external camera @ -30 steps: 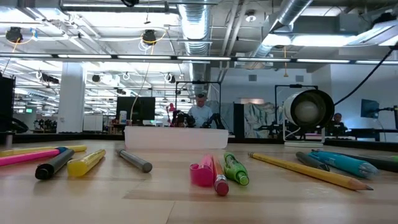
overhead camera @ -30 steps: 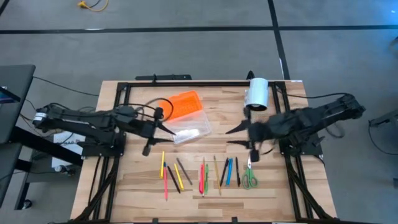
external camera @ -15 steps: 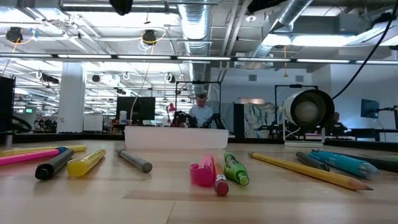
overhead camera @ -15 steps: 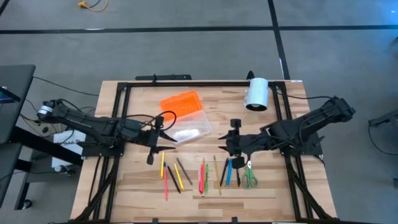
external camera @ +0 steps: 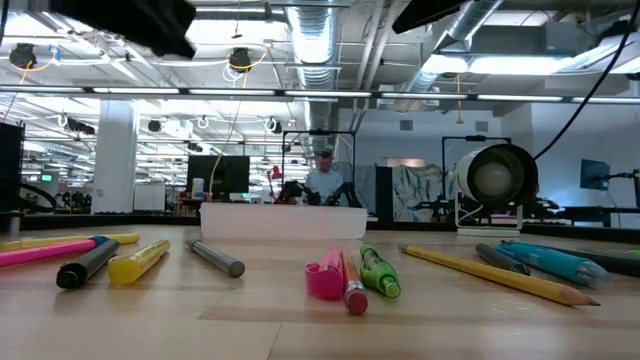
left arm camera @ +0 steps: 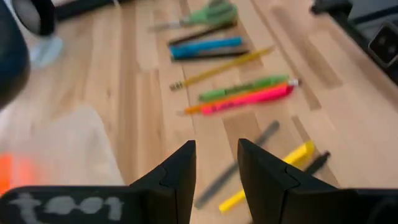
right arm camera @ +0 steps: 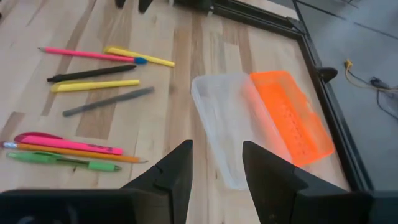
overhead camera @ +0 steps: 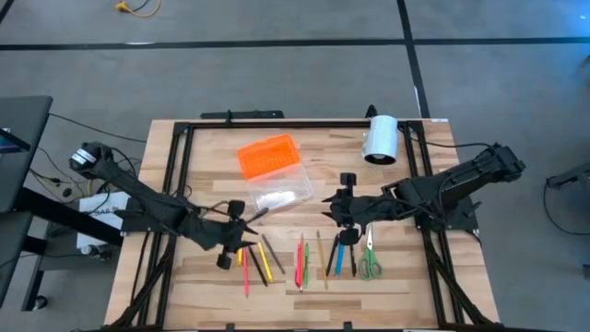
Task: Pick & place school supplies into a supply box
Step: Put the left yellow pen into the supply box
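Observation:
The pens and pencils lie in a row near the table's near edge (overhead camera: pixel 300 261), with the green-handled scissors (overhead camera: pixel 369 260) at its right end. The supply box's clear base (overhead camera: pixel 281 195) rests flat on the table, and its orange lid (overhead camera: pixel 269 155) lies tilted against the base's far side. My left gripper (overhead camera: pixel 251 232) is open and hovers over the row's left end; in the left wrist view (left arm camera: pixel 216 167) its fingers stand above a grey pen (left arm camera: pixel 233 169) and touch nothing. My right gripper (overhead camera: pixel 326 210) is open, just right of the clear base (right arm camera: pixel 224 121).
A white cylinder (overhead camera: pixel 381 138) lies on its side near the table's far right corner. A black frame (overhead camera: pixel 277 124) runs along the table's edges. In the low view the pens (external camera: pixel 345 278) lie in front and the clear base (external camera: pixel 283 222) stands behind them.
My left gripper has moved from beside the box toward the near edge and down, over the left end of the pen row. My right gripper has come down, staying right of the box. No pen or box part has moved.

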